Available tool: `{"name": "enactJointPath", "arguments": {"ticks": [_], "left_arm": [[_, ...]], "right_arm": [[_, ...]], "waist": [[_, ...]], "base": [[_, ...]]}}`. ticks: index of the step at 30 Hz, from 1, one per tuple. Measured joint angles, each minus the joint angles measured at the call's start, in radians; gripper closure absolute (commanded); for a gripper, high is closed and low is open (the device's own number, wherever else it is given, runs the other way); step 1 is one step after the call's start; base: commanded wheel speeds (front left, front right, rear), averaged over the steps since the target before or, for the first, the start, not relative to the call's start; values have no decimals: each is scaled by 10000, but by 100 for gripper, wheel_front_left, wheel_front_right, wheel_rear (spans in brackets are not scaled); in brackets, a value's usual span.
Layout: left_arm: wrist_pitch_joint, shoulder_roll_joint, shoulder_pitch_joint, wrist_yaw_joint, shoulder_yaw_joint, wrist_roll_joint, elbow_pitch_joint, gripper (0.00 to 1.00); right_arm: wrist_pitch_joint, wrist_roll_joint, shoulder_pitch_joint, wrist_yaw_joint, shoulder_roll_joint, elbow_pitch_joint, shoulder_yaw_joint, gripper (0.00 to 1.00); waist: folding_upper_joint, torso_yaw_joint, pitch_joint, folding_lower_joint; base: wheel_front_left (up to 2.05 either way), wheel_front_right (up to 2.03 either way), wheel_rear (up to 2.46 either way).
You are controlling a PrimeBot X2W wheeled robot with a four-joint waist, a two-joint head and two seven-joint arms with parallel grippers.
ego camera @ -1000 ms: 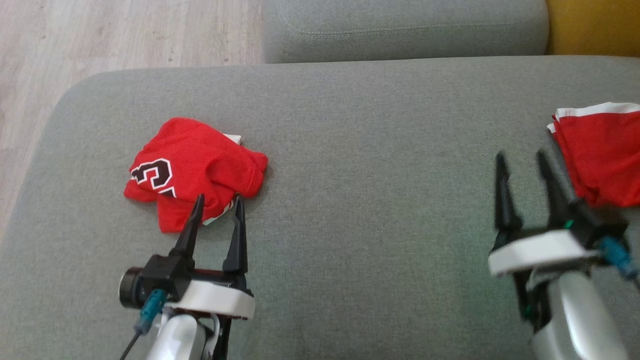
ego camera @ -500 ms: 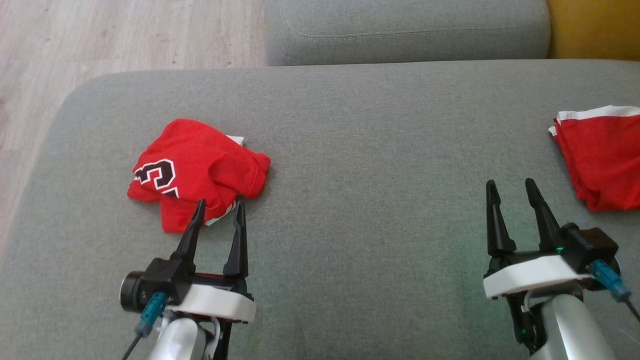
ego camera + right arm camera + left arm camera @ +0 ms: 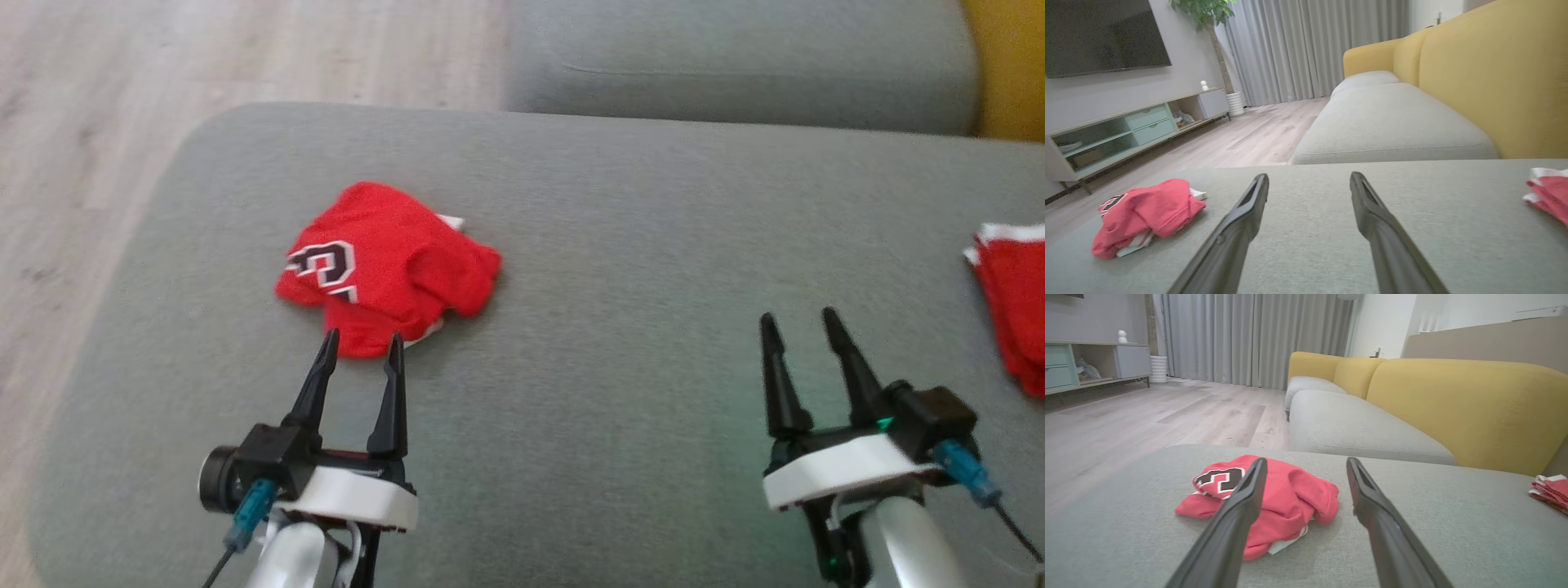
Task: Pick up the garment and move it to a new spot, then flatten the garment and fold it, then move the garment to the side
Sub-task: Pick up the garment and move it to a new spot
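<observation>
The garment (image 3: 392, 261) is a crumpled red jersey with a black-and-white number, lying on the left part of the grey cushion (image 3: 620, 245). My left gripper (image 3: 363, 336) stands open just short of its near edge, fingertips at the cloth, nothing between them. In the left wrist view the garment (image 3: 1286, 494) lies straight ahead, partly behind the left finger of the left gripper (image 3: 1306, 459). My right gripper (image 3: 798, 315) is open and empty over bare cushion at the right. The right wrist view puts the garment (image 3: 1147, 208) far left of the right gripper (image 3: 1309, 174).
A folded red cloth with white trim (image 3: 1016, 294) lies at the cushion's right edge. A second grey seat cushion (image 3: 735, 73) lies beyond, with a yellow backrest (image 3: 1453, 400). Wooden floor (image 3: 82, 122) drops off past the cushion's rounded left edge.
The head camera has turned, shifting the whole picture to the right. My right gripper has drawn back from the folded red cloth. The left gripper stays by the garment's near edge.
</observation>
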Motion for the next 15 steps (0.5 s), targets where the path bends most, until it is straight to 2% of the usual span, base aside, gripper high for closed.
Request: {"name": "enactJointPath", "arguments": {"ticks": [15], "left_arm": [[2, 61, 340, -121, 142, 209, 274, 0]], "right_arm": [[-8, 464, 410, 0, 10, 12, 813, 0]], "waist": [[0, 2193, -430, 0]], "base": [[0, 0, 0]]}}
